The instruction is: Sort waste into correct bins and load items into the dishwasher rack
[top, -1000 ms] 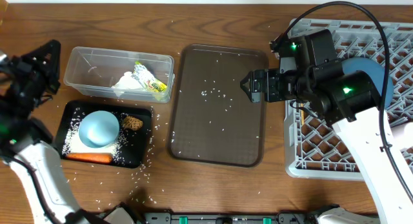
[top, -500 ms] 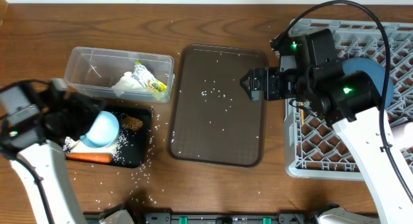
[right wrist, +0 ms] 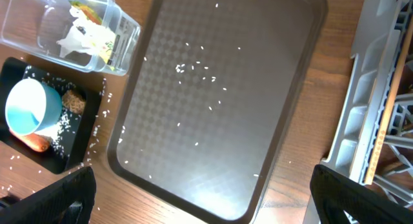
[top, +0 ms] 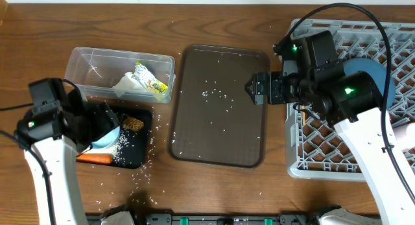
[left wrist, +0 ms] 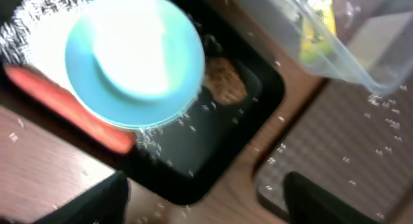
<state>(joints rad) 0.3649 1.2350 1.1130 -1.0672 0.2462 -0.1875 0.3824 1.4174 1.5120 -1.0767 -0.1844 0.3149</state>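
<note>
A shallow black tray (top: 141, 155) holds a light-blue cup (left wrist: 135, 56), a brown food lump (top: 133, 123), an orange carrot (top: 96, 158) and scattered rice. My left gripper (top: 97, 124) hovers over that tray, open and empty, its fingertips (left wrist: 97, 201) over the cup. The clear tub (top: 97, 66) behind it contains white tissue (top: 126, 82) and a yellow-green wrapper (top: 154, 85). My right gripper (top: 253, 89) hangs open and empty over the right edge of the brown serving tray (top: 220, 141). The grey dishwasher rack (top: 363, 147) holds a dark-blue dish (top: 375, 71) and chopsticks (right wrist: 381, 121).
Loose rice grains (top: 211, 92) dot the serving tray and the wooden table around the black tray. The right arm crosses the rack's left side and hides part of the dish. The rack's left wall (right wrist: 358, 121) stands close beside the serving tray.
My left arm swung in from the far left edge to above the black tray, and its jaws opened. The right gripper barely moved.
</note>
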